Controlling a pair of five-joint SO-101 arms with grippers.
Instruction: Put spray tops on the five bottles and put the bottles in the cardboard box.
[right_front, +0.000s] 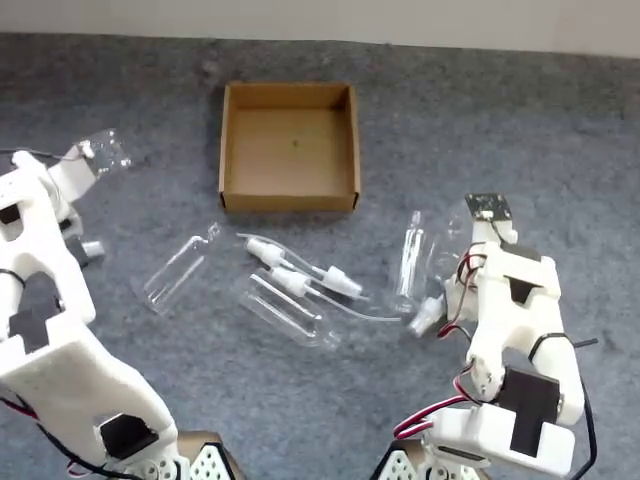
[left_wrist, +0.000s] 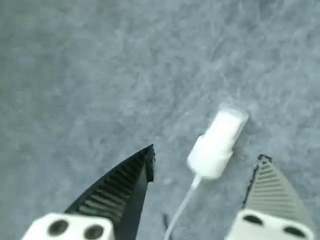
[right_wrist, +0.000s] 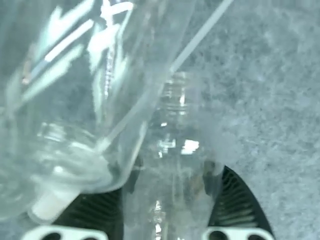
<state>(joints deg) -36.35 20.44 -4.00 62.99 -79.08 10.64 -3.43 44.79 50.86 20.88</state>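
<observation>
My left gripper (left_wrist: 206, 156) stands open low over the carpet, its jaws on either side of a white spray top (left_wrist: 217, 142) with its thin tube; from above this spray top (right_front: 92, 247) lies beside the left arm. My right gripper (right_wrist: 170, 195) is shut on a clear bottle (right_wrist: 172, 150), with a second clear bottle (right_wrist: 85, 75) lying across it. Seen from above, the right gripper (right_front: 450, 258) is at the right, next to a lying bottle (right_front: 408, 258). The open cardboard box (right_front: 225, 150) sits at the back centre.
Two clear bottles (right_front: 180, 268) (right_front: 290, 310) and several tubed spray tops (right_front: 340, 280) lie loose in front of the box. Another spray top (right_front: 425, 318) lies by the right arm. A clear bottle (right_front: 106, 150) is at the far left. Grey carpet covers the table.
</observation>
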